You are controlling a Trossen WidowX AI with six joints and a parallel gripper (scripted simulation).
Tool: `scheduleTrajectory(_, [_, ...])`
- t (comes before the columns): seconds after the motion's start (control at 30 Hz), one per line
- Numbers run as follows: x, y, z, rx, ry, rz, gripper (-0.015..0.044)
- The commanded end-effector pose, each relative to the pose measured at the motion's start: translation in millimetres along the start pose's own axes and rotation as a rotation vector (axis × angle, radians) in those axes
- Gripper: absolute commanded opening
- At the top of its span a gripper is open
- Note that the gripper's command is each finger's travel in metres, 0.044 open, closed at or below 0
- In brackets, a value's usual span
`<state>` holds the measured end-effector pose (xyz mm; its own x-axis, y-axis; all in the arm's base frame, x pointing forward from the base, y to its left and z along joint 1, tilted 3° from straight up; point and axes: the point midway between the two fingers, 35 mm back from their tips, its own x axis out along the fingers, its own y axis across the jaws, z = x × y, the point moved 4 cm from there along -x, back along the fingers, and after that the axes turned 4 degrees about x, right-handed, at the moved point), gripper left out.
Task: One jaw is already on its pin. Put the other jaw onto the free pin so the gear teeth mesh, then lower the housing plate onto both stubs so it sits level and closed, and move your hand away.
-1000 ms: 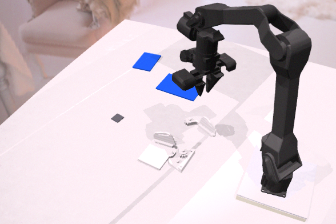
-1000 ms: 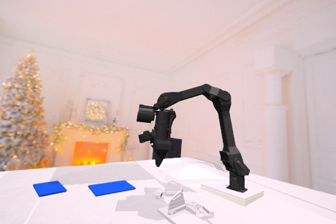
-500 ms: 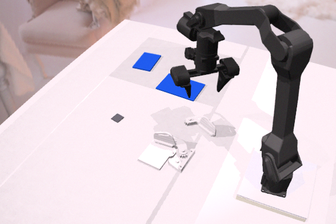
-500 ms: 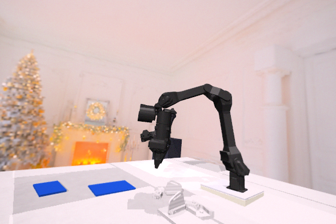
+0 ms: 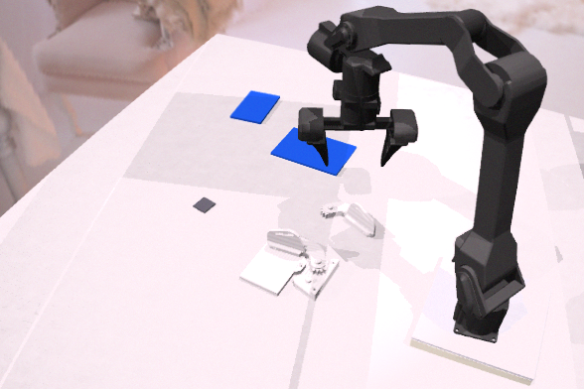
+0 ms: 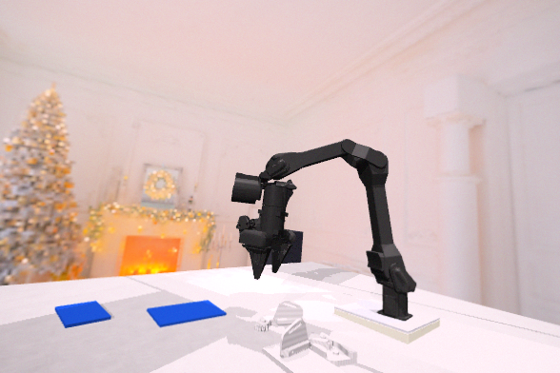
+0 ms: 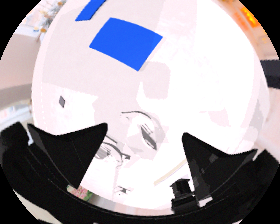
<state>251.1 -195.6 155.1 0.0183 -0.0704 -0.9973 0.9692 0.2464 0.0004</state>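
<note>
Right, my gripper [image 5: 355,165] [image 6: 267,276] [image 7: 145,129] hangs wide and empty above the table [image 5: 164,298] [image 6: 143,357] [image 7: 211,95], with no writing I can read.

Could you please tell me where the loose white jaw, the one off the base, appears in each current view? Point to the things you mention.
Top: the loose jaw [image 5: 362,219] [image 6: 289,313] [image 7: 148,136] lies just right of and below centre.
Exterior: low, slightly right of centre, behind the mounted jaw [image 6: 294,339].
Wrist: near the centre, between the fingertips.
Shared landmark: the larger blue plate [image 5: 308,148] [image 6: 187,313] [image 7: 125,43].
</note>
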Motion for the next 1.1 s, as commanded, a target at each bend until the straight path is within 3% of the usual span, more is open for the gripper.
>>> scheduleTrajectory(0.0, [0.8, -0.9, -2.5, 0.073, 0.005, -0.005, 0.044])
scheduleTrajectory(1.07, [-0.6, -3.3, -13.0, 0.719, 0.007, -0.011, 0.044])
